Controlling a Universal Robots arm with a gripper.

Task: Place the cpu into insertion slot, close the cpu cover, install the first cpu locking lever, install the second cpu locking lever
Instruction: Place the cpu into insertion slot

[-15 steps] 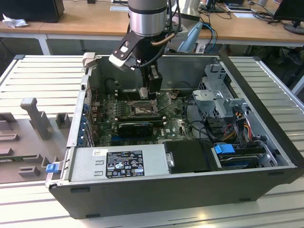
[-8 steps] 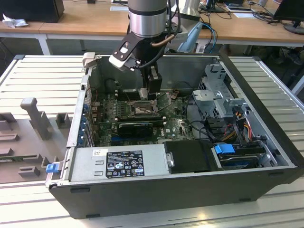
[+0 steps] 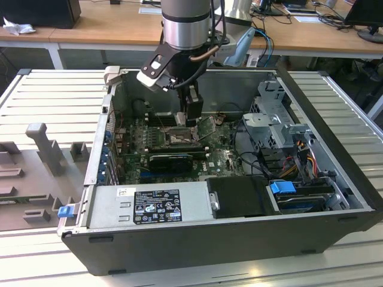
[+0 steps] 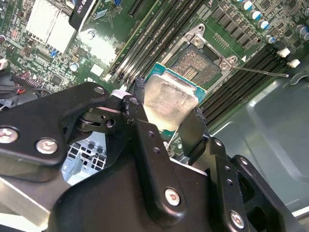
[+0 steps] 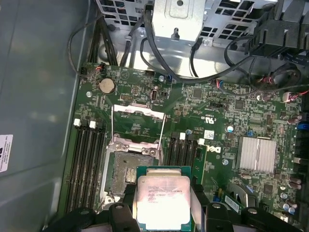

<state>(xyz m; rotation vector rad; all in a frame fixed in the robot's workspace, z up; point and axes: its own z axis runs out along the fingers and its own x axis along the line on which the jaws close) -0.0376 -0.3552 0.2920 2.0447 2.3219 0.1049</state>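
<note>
One arm [image 3: 185, 24]: reaches down into the open computer case [image 3: 239, 239], which lies on the slatted worktop [image 3: 48, 89]
end effector [image 4: 166, 118]: clenched on the cpu [image 4: 169, 104], with a black finger [image 4: 145, 140] against each of two opposite edges; in the exterior view it hangs just over the socket area
cpu: flat, its pale metal lid facing the cameras in both wrist views; held off the board, overlapping one edge of the insertion slot [image 5: 126, 169]; not seated
insertion slot: bare, with a dark centre and silvery rim; sits between banks of black memory slots [image 5: 87, 159] on the green motherboard [image 5: 217, 106]
cpu cover [image 5: 137, 108]: swung open; stands up from the side of the slot away from the cpu
lever [image 4: 260, 71]: thin metal rod; runs out from a corner of the slot's rim
</note>
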